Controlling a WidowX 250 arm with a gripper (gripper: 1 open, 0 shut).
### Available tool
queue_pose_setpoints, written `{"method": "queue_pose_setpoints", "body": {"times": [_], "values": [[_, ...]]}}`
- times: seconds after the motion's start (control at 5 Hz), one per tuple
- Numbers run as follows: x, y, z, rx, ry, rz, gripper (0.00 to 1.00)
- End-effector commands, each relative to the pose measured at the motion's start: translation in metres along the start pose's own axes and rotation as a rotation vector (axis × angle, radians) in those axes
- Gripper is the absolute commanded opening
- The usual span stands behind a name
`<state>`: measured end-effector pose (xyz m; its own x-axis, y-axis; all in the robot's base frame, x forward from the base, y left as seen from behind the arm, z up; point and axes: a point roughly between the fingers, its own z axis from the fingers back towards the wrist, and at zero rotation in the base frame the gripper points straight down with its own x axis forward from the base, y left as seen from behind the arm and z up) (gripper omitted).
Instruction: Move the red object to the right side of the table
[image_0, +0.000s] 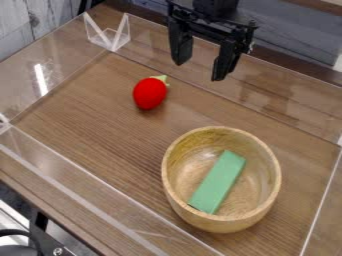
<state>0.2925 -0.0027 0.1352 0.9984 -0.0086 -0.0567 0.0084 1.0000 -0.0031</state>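
Your gripper (202, 58) hangs open and empty over the wood-grain table (80, 110) with clear walls. The strawberry (151, 92) lies below-left of it; the bowl (222, 178) holding a green block (218, 183) sits nearer the camera.

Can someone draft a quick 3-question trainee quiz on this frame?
1. True or false: the flat green block lies inside the round light wooden bowl.
2. Multiple choice: the small red strawberry-like toy is
A. held in the black pincer
B. resting on the brown wood-grain table, apart from the pincer
C. inside the bowl
3. Fill in: the pincer's jaws are ____.

Key
1. True.
2. B: the toy sits left of and nearer the camera than the pincer, untouched.
3. Open, and holding nothing.
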Motion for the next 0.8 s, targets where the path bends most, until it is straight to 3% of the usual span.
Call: {"method": "queue_pose_setpoints", "body": {"times": [0.0,0.2,0.4,0.6], "values": [[-0.004,0.011,-0.006,0.001,0.017,0.034,1.00],[-0.008,0.039,-0.015,0.016,-0.005,0.079,1.00],[-0.004,0.069,-0.029,0.021,-0.034,0.010,1.00],[0.004,0.084,-0.043,0.022,-0.050,-0.031,1.00]]}}
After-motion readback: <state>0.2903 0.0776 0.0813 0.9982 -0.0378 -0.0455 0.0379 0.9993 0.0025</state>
